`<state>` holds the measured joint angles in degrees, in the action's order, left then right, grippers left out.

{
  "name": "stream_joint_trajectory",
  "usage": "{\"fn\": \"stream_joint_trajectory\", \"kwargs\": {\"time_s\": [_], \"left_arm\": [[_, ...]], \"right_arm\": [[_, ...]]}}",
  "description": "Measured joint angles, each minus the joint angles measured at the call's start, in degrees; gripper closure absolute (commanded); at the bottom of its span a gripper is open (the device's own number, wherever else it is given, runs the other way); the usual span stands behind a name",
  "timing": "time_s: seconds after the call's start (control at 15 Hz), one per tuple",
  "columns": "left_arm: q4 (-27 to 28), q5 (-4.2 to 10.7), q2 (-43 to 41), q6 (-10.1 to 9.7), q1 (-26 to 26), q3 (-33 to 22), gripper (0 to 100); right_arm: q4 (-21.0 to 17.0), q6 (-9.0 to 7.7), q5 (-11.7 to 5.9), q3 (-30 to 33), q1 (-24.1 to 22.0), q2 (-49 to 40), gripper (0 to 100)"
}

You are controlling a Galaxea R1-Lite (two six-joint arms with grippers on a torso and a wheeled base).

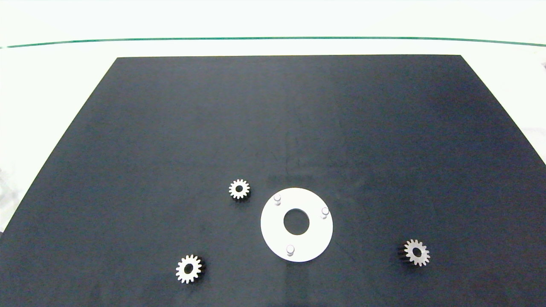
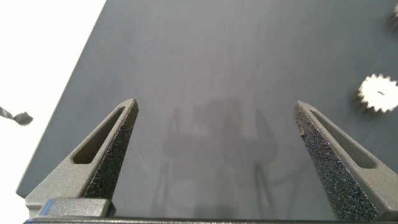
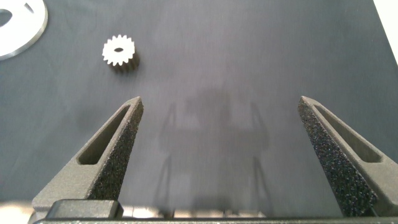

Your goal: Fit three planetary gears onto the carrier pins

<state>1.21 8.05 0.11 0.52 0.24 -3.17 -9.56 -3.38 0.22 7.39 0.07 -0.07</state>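
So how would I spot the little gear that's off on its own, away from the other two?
Start at the white disc near the front of the dark mat. Two gears lie to its left; this gear lies alone on its right, standing flat with its dark side showing.

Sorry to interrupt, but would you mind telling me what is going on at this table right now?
Nothing is being handled yet. A white disc with three bare pins lies on the dark mat, and three small gears lie loose around it: two on its left, one on its right. No gear is on a pin. Neither arm shows in the head view; the left gripper and right gripper are both open and empty above the mat.
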Motion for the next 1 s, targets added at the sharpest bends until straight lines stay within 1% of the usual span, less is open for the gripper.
{"fn": "stream_joint_trajectory", "kwargs": {"time_s": [0.07, 0.13, 0.2, 0.27, 0.33, 0.4, 0.47, 0.67, 0.87, 1.0], "left_arm": [[2.6, 0.05, 0.0, 0.13, 0.0, -2.0, 0], [7.2, 0.09, 0.0, 0.22, 0.0, -5.3, 0], [12.8, 0.11, 0.0, 0.27, 0.0, -9.1, 0], [18.7, 0.11, 0.0, 0.29, 0.0, -12.9, 0], [24.6, 0.09, 0.0, 0.32, 0.0, -16.9, 0], [28.8, 0.09, 0.0, 0.33, 0.0, -20.2, 0], [30.2, 0.11, 0.2, 0.35, 0.1, -22.4, 0], [30.5, 0.13, 3.1, 0.57, 0.9, -27.2, 0], [31.0, 0.09, 9.2, 0.63, 1.3, -31.7, 0], [33.6, 0.05, 12.7, 0.73, 1.2, -33.2, 0]], "right_arm": [[-5.2, -0.01, 0.29, 3.3, 0.0, 0.0, 0], [-10.3, 0.00, 0.83, 6.9, 0.0, 0.0, 0], [-14.6, -0.01, 1.38, 10.5, 0.0, 0.1, 0], [-16.7, -0.01, 1.65, 12.8, 0.0, 0.5, 0], [-16.9, 0.00, 1.71, 14.7, 0.0, 1.5, 0], [-17.3, 0.02, 1.76, 16.6, 0.0, 2.9, 0], [-17.4, 0.05, 1.76, 18.6, 0.0, 4.7, 0], [-17.7, 0.07, 1.78, 23.8, 0.0, 11.3, 0], [-17.7, 0.05, 1.84, 26.3, 0.2, 19.1, 0], [-17.5, 0.02, 1.95, 27.3, 0.7, 24.2, 0]]}}
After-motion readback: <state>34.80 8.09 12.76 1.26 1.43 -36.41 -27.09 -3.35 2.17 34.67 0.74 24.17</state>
